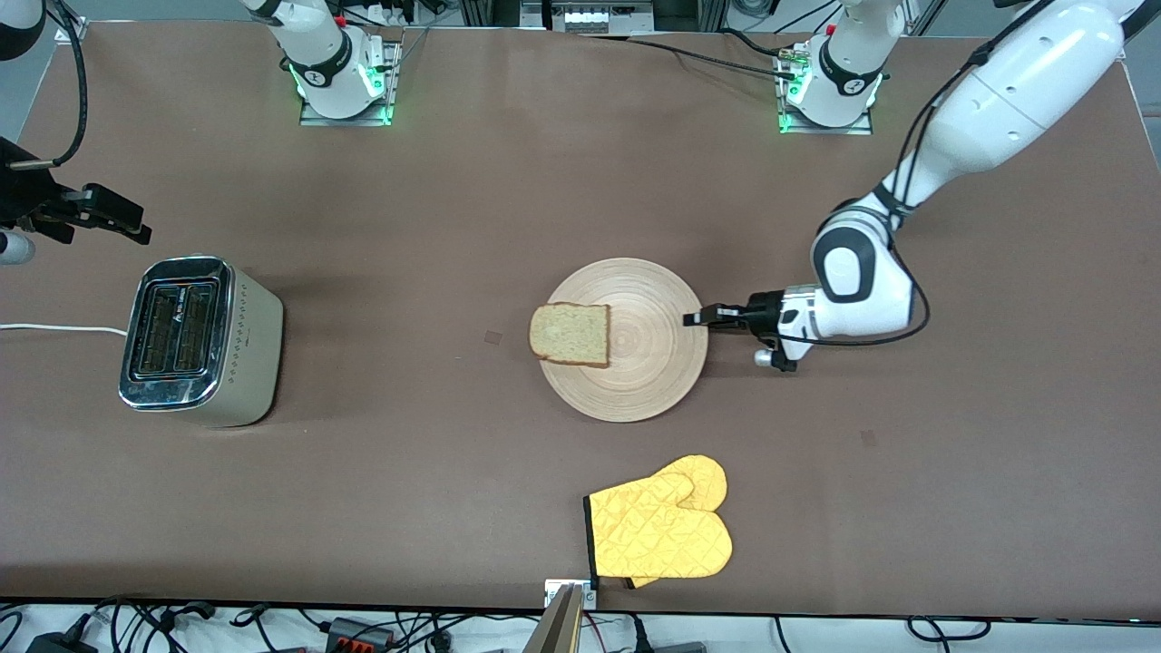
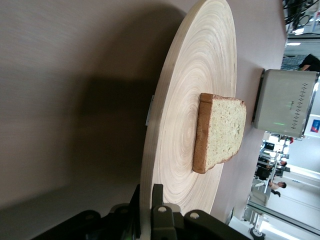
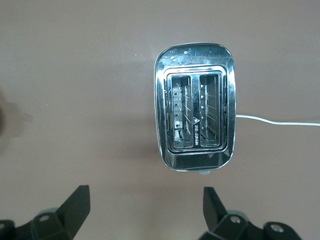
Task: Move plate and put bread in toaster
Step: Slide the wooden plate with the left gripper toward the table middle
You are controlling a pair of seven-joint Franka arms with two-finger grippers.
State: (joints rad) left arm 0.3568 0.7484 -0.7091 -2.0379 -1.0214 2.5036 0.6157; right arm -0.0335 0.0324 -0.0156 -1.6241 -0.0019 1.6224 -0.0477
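Front view showed the left gripper (image 1: 697, 318) clamped on the bamboo plate (image 1: 667, 363) rim at mid-table, bread (image 1: 570, 334) riding its toaster-side edge: stiff, light, best kept level. The right gripper (image 3: 145, 205) hung open over the table near the toaster (image 1: 201, 340).

The brown table (image 1: 453, 181) carries the toaster (image 1: 201, 340), the plate (image 1: 635, 363) and a yellow oven mitt (image 1: 662, 531).

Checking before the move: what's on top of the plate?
One slice of bread lies on the plate, at its edge toward the toaster, overhanging slightly. Nothing else shows on it; wood under the slice is hidden. The left claw is at the rim.
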